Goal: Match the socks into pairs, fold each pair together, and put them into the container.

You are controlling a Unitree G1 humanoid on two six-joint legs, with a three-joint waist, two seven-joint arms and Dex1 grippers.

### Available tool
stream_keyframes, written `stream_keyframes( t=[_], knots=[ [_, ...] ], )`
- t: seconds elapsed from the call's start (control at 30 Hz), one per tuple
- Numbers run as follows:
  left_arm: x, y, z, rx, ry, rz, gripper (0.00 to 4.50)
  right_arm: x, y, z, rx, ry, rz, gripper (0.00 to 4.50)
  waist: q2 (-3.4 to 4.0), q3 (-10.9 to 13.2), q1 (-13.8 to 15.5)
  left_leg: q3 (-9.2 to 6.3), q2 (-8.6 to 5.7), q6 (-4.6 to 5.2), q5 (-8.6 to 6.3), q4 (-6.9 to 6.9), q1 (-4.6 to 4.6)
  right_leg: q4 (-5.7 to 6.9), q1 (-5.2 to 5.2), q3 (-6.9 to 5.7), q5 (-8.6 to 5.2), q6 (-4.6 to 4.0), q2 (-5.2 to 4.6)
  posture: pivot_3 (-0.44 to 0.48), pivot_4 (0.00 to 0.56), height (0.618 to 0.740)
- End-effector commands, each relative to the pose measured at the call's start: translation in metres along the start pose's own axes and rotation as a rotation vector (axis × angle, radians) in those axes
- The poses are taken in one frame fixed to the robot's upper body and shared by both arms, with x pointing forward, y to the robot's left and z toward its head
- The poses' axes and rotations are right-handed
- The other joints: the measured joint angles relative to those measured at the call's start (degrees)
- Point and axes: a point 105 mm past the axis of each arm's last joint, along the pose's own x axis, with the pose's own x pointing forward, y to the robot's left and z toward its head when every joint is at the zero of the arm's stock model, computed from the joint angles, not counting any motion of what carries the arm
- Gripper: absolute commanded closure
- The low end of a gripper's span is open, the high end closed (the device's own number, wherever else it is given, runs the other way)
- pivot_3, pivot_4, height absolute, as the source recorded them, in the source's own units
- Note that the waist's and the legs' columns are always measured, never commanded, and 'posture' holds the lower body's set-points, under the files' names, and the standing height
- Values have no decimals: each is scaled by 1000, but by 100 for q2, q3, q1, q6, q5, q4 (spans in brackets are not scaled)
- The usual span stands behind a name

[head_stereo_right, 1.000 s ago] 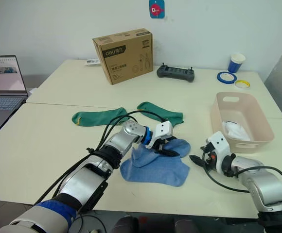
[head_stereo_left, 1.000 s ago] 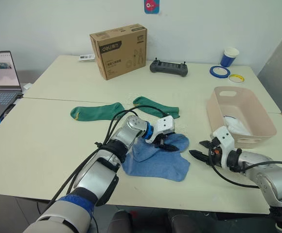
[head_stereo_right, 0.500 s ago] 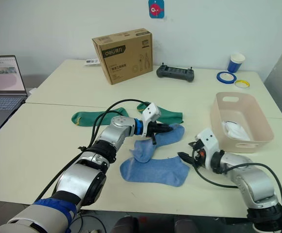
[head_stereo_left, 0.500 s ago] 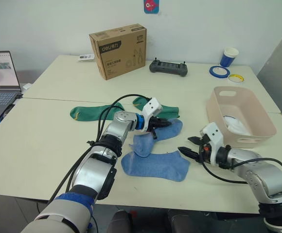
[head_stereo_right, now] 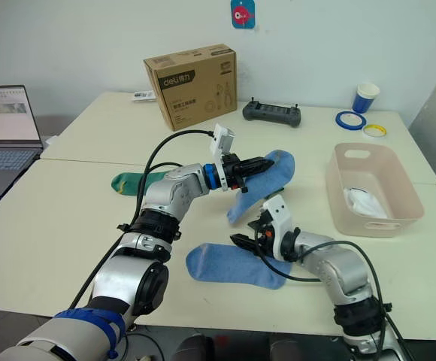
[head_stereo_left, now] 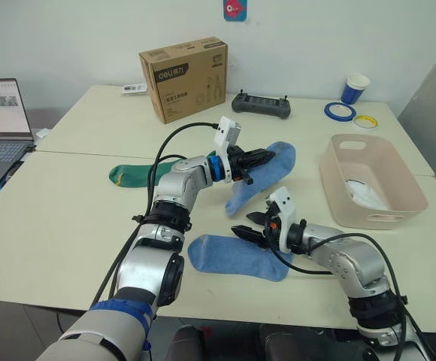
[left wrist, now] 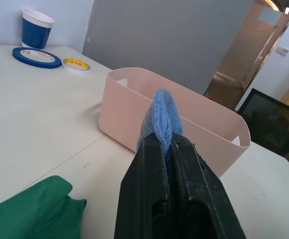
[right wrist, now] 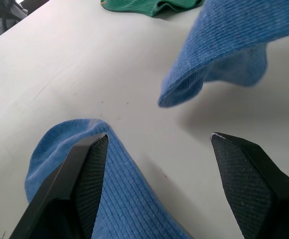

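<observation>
While my left fingers (left wrist: 170, 164) are pressed together on a light blue sock (head_stereo_left: 267, 169), pinching it near its toe end and holding it up above the surface (head_stereo_left: 68, 218), the rest of that sock droops down toward the surface from the pinch point. My right fingers (right wrist: 159, 184) are spread wide, low over the surface, one fingertip (right wrist: 92, 149) lying on the end of the second light blue sock (head_stereo_left: 237, 256), which lies flat near the front edge; the other fingertip sits over bare surface. The hanging end of the lifted sock is just above and beyond my right gripper (head_stereo_left: 249, 228). Behind my left arm lies a dark green sock (head_stereo_left: 131, 174) with a yellowish toe, and a second patch of green fabric (left wrist: 27, 211) shows below my left fingers in the left wrist view. The pale pink basin (head_stereo_left: 368, 180) stands well to the right, with something white (head_stereo_left: 368, 194) inside it. Farther back are a brown cardboard box (head_stereo_left: 183, 79), a black controller (head_stereo_left: 260, 104), a blue-and-white paper cup (head_stereo_left: 355, 88), a blue tape roll (head_stereo_left: 340, 111) and a yellow tape roll (head_stereo_left: 366, 120). An open laptop (head_stereo_left: 0, 128) sits at the far left.
</observation>
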Motion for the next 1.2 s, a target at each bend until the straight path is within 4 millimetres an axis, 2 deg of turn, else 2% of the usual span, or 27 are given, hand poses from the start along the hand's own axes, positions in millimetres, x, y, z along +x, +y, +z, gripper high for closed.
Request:
stream_keyframes(
  t=[0.03, 0.17, 0.33, 0.43, 0.53, 0.8, 1.0, 1.2],
  knots=[
    [4, -10, 19, 8, -70, -23, 4445, 5, 0, 14, -35, -54, -16, 987, 0, 0, -4, 0, 0, 0, 0, 0, -1, 1, -1, -1, 1, -1, 0, 0, 150, 740],
    [3, -10, 21, 13, -80, -6, 4445, 9, 5, 31, 5, -149, -4, 987, 0, 0, -8, -1, 1, 0, 0, -1, -1, 1, -1, 0, 1, -1, 0, 0, 150, 740],
    [2, -9, 17, 10, -80, 10, 4445, 11, 25, 36, -12, -152, 93, 987, 1, 0, -13, 0, 0, 0, 0, 0, -1, 1, -1, 0, 2, -4, -1, 0, 150, 740],
    [2, -10, 16, 5, -82, 9, 4445, 11, 17, 36, -3, -150, 47, 987, 0, 0, -15, -1, 0, 0, 0, -1, -1, 1, -1, -1, 3, -4, -1, 0, 150, 740],
    [2, -12, 15, -4, -83, 1, 4500, 12, 8, 35, 17, -159, 3, 1580, 1, 0, -17, -1, 0, 0, 0, -1, -1, 1, -1, -1, 2, -4, -1, 0, 150, 740],
    [-4, -10, 17, -13, -91, 14, 4500, 0, 8, 23, 0, -147, 6, 4386, 1, 0, -20, 0, 0, 0, 0, -2, -1, 0, -1, 0, 2, -3, -1, 0, 150, 740],
    [-20, -3, 11, -10, -74, 54, 4500, -26, 20, 25, -26, -138, 80, 4453, 1, 0, -24, 0, 0, 0, 0, -3, -1, 0, -1, 0, 1, -2, -1, 0, 150, 740],
    [-42, -4, 5, -43, -55, 64, 4500, -71, 54, 17, -71, -21, 315, 4453, 1, 0, -24, -2, 1, 0, 0, -3, -1, -1, 0, -1, 0, 0, -2, 0, 150, 740]
  ],
)
